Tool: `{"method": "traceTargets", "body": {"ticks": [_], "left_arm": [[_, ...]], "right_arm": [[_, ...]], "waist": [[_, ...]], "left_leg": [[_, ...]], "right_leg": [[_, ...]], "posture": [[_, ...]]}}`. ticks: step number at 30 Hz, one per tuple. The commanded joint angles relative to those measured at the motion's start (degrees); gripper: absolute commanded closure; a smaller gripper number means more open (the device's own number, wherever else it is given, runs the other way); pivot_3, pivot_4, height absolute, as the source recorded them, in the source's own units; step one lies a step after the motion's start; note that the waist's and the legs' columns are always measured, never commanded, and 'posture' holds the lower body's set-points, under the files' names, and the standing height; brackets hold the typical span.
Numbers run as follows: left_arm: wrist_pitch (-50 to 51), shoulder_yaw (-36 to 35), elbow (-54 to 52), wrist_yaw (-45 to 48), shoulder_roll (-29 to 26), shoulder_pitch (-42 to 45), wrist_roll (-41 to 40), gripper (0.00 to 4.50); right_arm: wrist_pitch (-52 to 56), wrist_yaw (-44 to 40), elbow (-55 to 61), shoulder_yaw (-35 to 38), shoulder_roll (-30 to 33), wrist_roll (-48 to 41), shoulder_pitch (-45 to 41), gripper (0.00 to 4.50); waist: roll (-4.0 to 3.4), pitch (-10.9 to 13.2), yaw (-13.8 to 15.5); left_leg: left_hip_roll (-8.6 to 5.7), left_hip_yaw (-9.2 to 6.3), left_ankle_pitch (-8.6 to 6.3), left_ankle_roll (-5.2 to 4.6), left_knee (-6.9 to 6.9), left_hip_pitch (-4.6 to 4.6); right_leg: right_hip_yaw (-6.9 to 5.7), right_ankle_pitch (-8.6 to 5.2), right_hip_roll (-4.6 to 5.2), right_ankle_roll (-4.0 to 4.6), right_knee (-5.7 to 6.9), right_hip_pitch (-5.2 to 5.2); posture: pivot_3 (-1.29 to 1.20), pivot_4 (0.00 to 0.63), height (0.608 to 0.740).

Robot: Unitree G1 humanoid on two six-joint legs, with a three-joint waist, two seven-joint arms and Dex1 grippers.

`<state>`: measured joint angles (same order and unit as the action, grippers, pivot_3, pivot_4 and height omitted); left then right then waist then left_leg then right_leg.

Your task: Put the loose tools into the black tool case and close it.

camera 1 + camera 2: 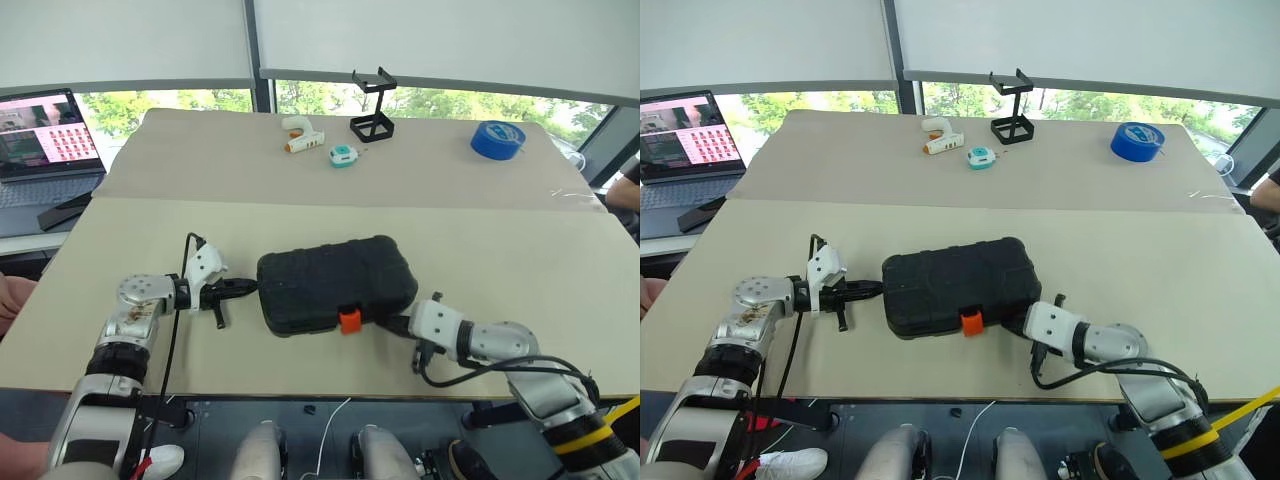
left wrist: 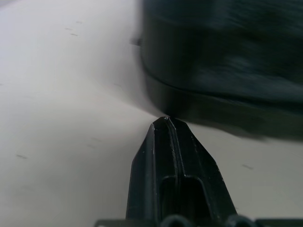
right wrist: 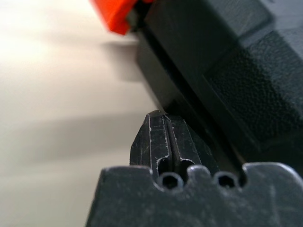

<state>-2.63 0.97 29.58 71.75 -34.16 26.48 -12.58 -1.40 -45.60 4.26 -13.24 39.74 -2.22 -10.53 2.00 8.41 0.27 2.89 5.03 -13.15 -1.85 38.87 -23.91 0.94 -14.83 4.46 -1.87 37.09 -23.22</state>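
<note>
- I see the black tool case [image 1: 335, 284] lying shut between my grippers.
- Left gripper [image 1: 246, 286], fingers together, at its left end.
- Right gripper [image 3: 163, 118], fingers together, at its near-right edge.

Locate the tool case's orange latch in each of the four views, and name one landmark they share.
Left eye: orange latch on the case's near edge.
Right eye: same spot.
Left wrist: not seen there.
Right wrist: upper left.
Shared landmark: the closed black tool case.
</note>
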Motion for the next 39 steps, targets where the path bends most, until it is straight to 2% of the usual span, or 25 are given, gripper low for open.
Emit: {"method": "traceTargets", "body": {"ticks": [1,7,10,12,14,17,22,26,29,32,39], "left_arm": [[3.26,-2.45,-12.91,-0.69,-0.09,-5.44,-5.21,4.47],[8.09,-3.87,-26.87,-4.19,0.72,-14.1,-9.41,4.47],[13.45,-5.02,-33.77,-2.52,-2.19,-17.37,-13.69,4.47],[20.54,-5.88,-38.47,-1.1,-5.36,-18.37,-18.55,4.47],[26.47,-6.49,-41.23,-1.45,-7.39,-16.61,-22.63,4.47],[28.89,-6.07,-40.11,-4.74,-5.56,-8.72,-23.87,4.47],[23.24,2.83,-26.65,-11.85,2.87,7.71,-11.23,4.47],[14.68,10.16,-14.37,-12.02,8.91,14.7,-2.19,4.47],[13.61,12.57,-9.05,-12.45,12.1,16.23,0.53,4.47],[14.4,15.86,-6.17,-12.55,12.8,15.94,4.61,4.47],[20.97,17.95,-7.99,-15.47,13.92,11.84,7.33,4.47]], "right_arm": [[-4.12,2.33,-5.62,2.6,-2.71,0.82,-5.94,4.5],[-8.99,3.23,-15.77,3.27,-5.09,2.74,-12.39,4.5],[-9.98,2.88,-17.84,3.78,-5.36,2.54,-13.55,4.5],[-9.25,1.29,-17.07,4.17,-5.07,1.25,-12.82,4.5],[-7.7,-1.17,-14.8,4.69,-4.41,-0.78,-11.0,4.5],[-3.93,-3.68,-10.39,5.53,-3.38,-3.39,-7.83,4.5],[3.14,-3.98,-1.33,6.29,-3.11,-5.43,-2.47,4.5],[6.81,-3.25,3.42,5.78,-4.16,-5.38,-0.31,4.5],[8.33,-2.8,5.07,5.66,-4.85,-5.03,0.25,4.5],[9.33,-2.3,6.2,5.61,-5.52,-4.87,0.48,4.5],[10.23,-0.75,6.59,4.96,-7.25,-4.16,0.18,4.5]], "waist": [[-0.01,0.01,-0.11],[-0.02,0.01,-0.42],[-0.02,0.02,-0.65],[-0.03,0.02,-0.9],[-0.05,0.03,-0.82],[-0.06,0.04,-0.07],[-0.06,0.03,0.49],[-0.06,0.03,0.11],[-0.06,0.03,-0.39],[-0.08,0.02,-0.33],[-0.38,-0.36,-0.25]], "left_leg": [[0.0,-0.03,0.0,0.0,-0.01,0.0],[0.03,-0.18,0.0,0.0,-0.04,0.02],[0.04,-0.2,0.0,0.0,-0.05,0.03],[0.06,-0.22,0.0,0.0,-0.1,0.04],[0.07,-0.29,0.0,0.0,-0.13,0.06],[0.04,-0.34,0.0,0.0,-0.11,0.1],[-0.12,-0.28,0.01,-0.01,0.06,0.09],[-0.13,-0.07,0.0,-0.01,-0.01,0.05],[-0.1,-0.05,0.0,-0.01,-0.07,0.03],[-0.08,-0.09,0.0,-0.01,-0.06,0.01],[-0.1,-0.1,0.0,-0.01,-0.05,0.27]], "right_leg": [[0.01,0.0,0.0,0.0,0.0,-0.02],[0.03,0.0,0.0,0.01,0.02,-0.01],[0.04,0.01,0.0,0.01,0.03,-0.02],[0.04,0.0,-0.01,0.01,0.02,-0.03],[0.03,0.0,-0.02,0.02,0.03,-0.02],[-0.01,-0.01,0.04,0.01,0.01,0.07],[0.02,0.03,0.02,-0.05,-0.01,0.2],[0.05,0.03,-0.07,-0.05,-0.07,0.11],[0.08,0.02,-0.13,-0.04,-0.07,0.04],[0.04,0.01,-0.12,-0.04,-0.06,0.06],[0.06,0.0,-0.07,-0.06,-0.07,0.31]], "posture": [[0.0,0.15,0.74],[0.0,0.15,0.74],[0.0,0.15,0.74],[0.0,0.15,0.74],[0.0,0.15,0.74],[0.0,0.15,0.74],[0.0,0.15,0.74],[0.0,0.15,0.74],[0.0,0.15,0.74],[0.0,0.15,0.74],[0.0,0.15,0.74]]}}
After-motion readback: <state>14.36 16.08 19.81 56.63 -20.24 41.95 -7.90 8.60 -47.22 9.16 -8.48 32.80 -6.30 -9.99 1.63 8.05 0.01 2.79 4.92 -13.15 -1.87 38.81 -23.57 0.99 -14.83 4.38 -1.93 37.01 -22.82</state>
